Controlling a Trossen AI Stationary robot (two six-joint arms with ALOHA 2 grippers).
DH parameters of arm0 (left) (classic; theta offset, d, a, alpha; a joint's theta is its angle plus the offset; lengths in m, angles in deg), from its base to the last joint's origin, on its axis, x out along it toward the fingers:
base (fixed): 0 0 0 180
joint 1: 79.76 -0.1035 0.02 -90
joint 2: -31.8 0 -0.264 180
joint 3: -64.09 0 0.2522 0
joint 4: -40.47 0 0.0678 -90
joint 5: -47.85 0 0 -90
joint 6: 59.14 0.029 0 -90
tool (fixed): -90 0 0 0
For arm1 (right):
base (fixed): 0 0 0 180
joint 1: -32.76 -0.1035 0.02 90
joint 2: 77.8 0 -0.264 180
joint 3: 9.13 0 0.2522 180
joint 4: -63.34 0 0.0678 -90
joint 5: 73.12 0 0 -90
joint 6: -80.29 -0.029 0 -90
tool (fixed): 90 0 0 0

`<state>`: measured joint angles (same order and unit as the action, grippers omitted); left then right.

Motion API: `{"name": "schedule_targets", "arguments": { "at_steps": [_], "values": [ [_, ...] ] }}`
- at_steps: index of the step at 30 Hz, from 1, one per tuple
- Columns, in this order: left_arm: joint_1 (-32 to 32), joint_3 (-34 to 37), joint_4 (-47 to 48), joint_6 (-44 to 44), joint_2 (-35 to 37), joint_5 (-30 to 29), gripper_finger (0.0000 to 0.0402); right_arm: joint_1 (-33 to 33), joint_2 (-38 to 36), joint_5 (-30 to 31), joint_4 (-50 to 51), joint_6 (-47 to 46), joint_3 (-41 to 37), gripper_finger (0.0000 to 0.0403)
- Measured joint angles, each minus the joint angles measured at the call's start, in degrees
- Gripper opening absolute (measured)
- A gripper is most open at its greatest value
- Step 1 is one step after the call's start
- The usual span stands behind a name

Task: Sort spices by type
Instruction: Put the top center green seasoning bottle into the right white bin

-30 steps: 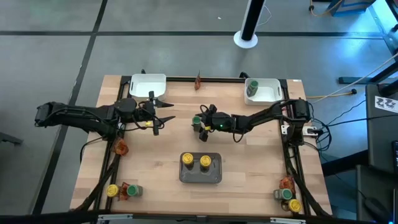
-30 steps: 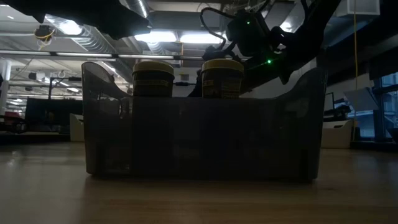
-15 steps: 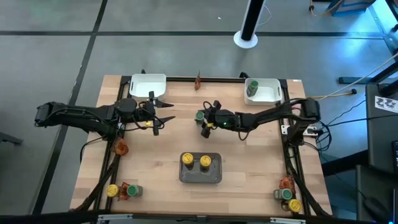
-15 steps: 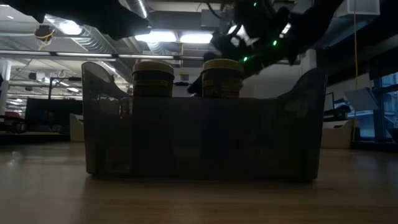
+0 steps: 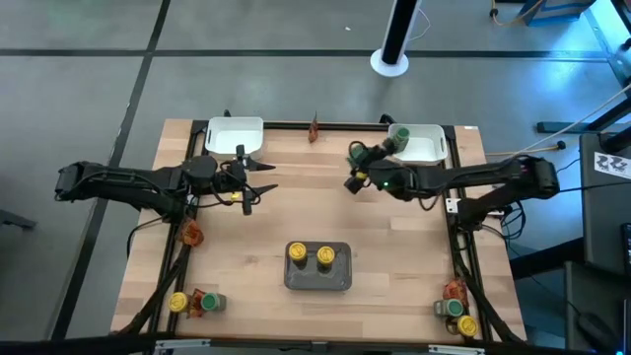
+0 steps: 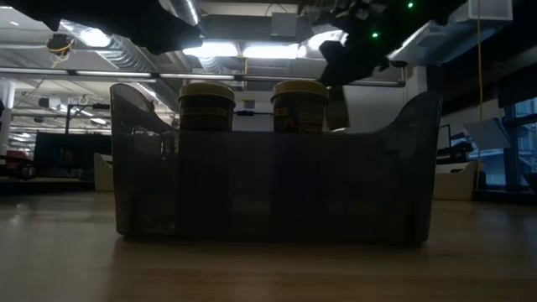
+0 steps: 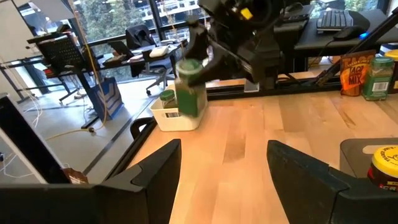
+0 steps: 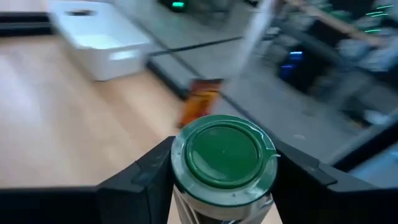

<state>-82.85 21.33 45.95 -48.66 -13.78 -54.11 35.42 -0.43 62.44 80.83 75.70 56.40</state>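
While the green-lidded jar (image 8: 224, 152) sat pinched between the right gripper's (image 5: 357, 168) two dark fingers, it hung above the wood table (image 5: 394, 256), just beside the right white tray (image 5: 431, 150) at the far edge. Left wrist view showed the same jar (image 7: 189, 87) held clear of the surface next to that tray, which already held another green-lidded jar (image 5: 398, 137).

Left gripper (image 5: 258, 176) waited near the left white tray (image 5: 235, 131), fingers spread wide, nothing between them.

Grey tray (image 5: 317, 281) at centre front held two yellow-lidded jars (image 5: 296, 254) side by side. One reddish-orange packet (image 5: 314, 128) stood at the far edge between the white trays; another (image 5: 191, 234) lay near the left edge. Front left corner: one yellow-lidded and one green-lidded jar (image 5: 209, 302) together. Front right corner: a packet (image 5: 454, 290), a green-lidded jar and a yellow-lidded jar (image 5: 466, 325) clustered.
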Motion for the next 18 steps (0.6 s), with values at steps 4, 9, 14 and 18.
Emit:
{"name": "schedule_targets", "arguments": {
  "at_steps": [4,9,14,18],
  "values": [
    [0.0,0.0,0.0,0.0,0.0,0.0,0.0224,0.0,-3.6,7.5,6.8,-2.2,0.0,0.0210],
    [0.0,0.0,0.0,0.0,0.0,0.0,0.0224,0.0,-6.1,14.1,16.0,-6.9,0.0,0.0210],
    [0.0,0.0,0.0,0.0,0.0,0.0,0.0224,2.9,-7.3,15.3,26.0,-14.0,0.0,0.0210],
    [0.0,0.0,0.0,0.0,0.0,0.0,0.0224,6.4,-7.5,15.0,32.1,-18.2,0.0,0.0210]
  ]
}}
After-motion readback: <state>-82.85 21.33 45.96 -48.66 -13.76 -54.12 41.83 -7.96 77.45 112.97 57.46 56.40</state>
